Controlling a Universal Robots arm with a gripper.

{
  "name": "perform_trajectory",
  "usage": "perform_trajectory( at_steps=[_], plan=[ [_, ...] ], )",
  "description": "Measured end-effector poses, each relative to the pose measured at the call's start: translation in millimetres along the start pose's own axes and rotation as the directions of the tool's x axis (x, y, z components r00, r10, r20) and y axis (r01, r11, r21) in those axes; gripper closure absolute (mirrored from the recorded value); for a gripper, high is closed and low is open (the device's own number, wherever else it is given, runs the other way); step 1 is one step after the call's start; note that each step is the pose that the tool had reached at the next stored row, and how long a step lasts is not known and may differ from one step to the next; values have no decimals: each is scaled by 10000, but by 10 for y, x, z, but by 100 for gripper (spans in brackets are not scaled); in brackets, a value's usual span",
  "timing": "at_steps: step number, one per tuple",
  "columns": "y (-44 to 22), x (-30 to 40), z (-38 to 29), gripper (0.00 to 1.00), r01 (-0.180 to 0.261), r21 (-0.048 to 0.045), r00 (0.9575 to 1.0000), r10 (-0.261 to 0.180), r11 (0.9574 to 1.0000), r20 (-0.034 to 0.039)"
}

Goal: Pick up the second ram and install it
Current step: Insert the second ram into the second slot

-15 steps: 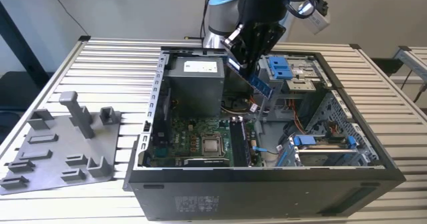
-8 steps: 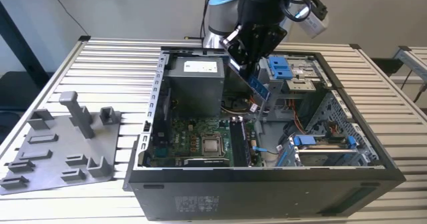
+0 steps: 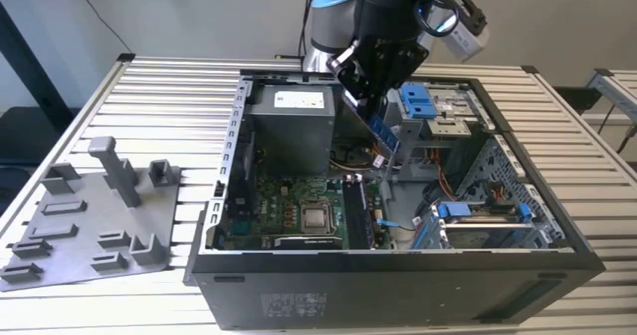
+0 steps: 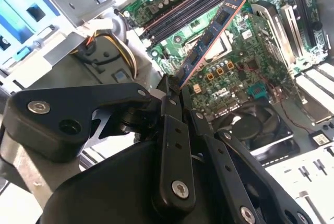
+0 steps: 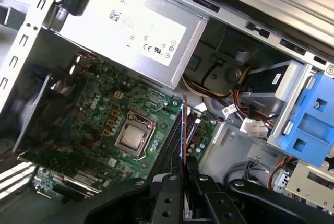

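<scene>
Gripper (image 4: 175, 85) clenched around the middle of the second ram (image 4: 211, 36), held tilted above the green motherboard (image 4: 235, 78) inside the open metal computer case (image 3: 234, 148), near the long dark memory slots (image 4: 188, 7). Likely hazards: thin rigid board, pinched around its middle, pivoting between smooth black fingers (image 4: 172, 130); scraping or jamming on slot edges if lowered askew. Blue-green face, flat dark chips, slim edge.

Arm (image 3: 383, 10) near-vertical, wrist (image 3: 386, 55) straight down, fingers (image 4: 168, 98) tight together around the middle of the second ram (image 4: 211, 36).
</scene>
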State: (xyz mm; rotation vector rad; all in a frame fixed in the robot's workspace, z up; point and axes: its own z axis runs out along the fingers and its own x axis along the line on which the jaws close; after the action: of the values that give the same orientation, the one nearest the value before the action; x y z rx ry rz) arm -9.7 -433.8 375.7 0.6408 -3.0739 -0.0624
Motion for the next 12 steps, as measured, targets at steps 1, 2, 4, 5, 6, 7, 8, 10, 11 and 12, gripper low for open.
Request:
perform_trajectory(
  at_steps=[1,2,4,5,6,7,8,10,11,12],
  plan=[
    [0,0,4,86,-44,0,10000,44,10000,2],
    [0,0,9,86,-86,0,10000,86,10000,4],
    [-1,0,16,86,-168,1,9999,168,9999,7],
    [-1,0,20,86,-206,1,9998,206,9998,8],
    [-1,0,24,86,-241,2,9997,241,9997,10],
    [-1,0,28,86,-275,1,9996,275,9996,12],
    [-1,0,32,86,-308,2,9995,308,9995,13],
    [-2,0,40,86,-381,3,9993,381,9993,16],
    [-2,0,44,86,-417,3,9991,417,9991,18],
    [-2,0,48,86,-454,3,9990,454,9990,19]
  ],
)
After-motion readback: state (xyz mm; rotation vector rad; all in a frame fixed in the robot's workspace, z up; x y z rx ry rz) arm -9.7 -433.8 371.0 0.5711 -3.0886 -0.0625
